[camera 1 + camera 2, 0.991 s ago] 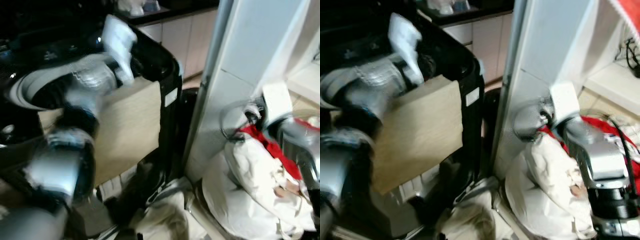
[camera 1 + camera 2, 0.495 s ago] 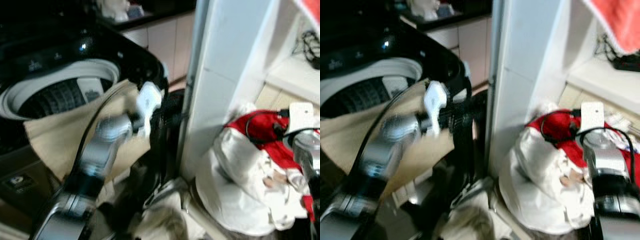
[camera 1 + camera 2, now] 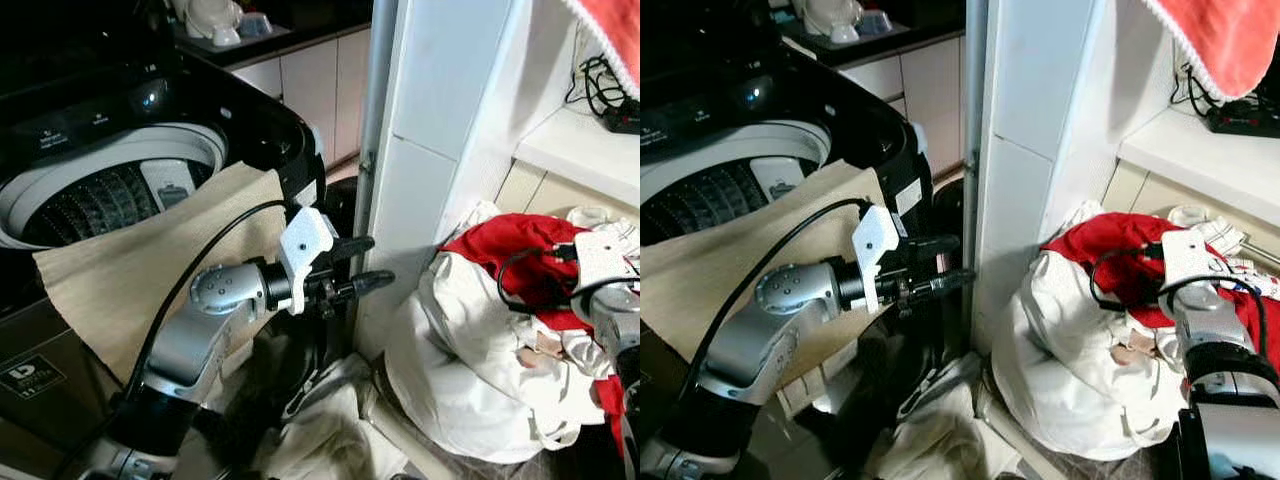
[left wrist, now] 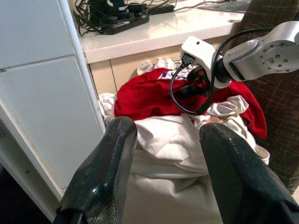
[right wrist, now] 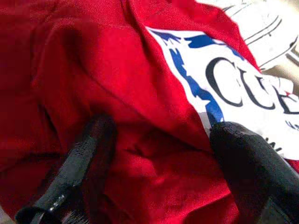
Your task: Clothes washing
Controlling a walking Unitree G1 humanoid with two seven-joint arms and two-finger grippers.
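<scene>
Red garment (image 3: 520, 255) sits on top of the laundry pile (image 3: 470, 370), at roughly 3 o'clock in the head views, low against the white pillar (image 3: 440, 150); white printed patch with blue and black lettering (image 5: 243, 88) on it. Right gripper (image 5: 159, 154) is down on the red fabric, fingers spread wide with a fold of cloth between them, nothing clamped yet; the fabric is directly under it, so my read is a straight close gets the grab; right arm is clearly the nearer one. Left gripper (image 3: 358, 268) hangs in the air at centre, fingers apart and empty, aimed toward 3 o'clock at the pile, pillar edge just beside its tips. Washer drum (image 3: 110, 190) is open at 10 o'clock; tan cloth (image 3: 150, 260) is draped over its front rim. Carry path looks like 3 to 10 o'clock past the pillar; the left arm sits in that lane. Risk as I see it: red piece tangled with the white ones; black cable (image 3: 1120, 275) near the right wrist could snag. More cloth on the floor (image 3: 330, 440) at 6 o'clock.
</scene>
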